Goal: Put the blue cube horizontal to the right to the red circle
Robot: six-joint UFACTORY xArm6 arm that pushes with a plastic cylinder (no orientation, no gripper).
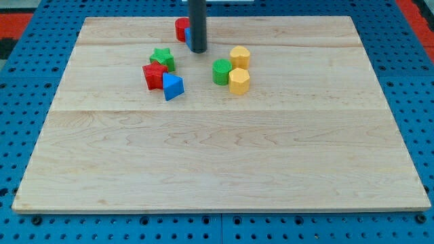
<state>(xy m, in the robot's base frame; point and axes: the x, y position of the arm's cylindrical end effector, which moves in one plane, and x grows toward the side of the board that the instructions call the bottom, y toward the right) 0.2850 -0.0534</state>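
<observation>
Tip (197,50) beside red circle (180,28); perhaps eight blocks.

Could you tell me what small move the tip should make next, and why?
Probably a short push toward the view's right and slightly around the rod's front. My tip stands at the view's top, near the red circle. A sliver of a blue block, likely the cube, shows beside the rod, mostly hidden. It seems to lie beside the circle already, so only a small nudge looks needed.
</observation>
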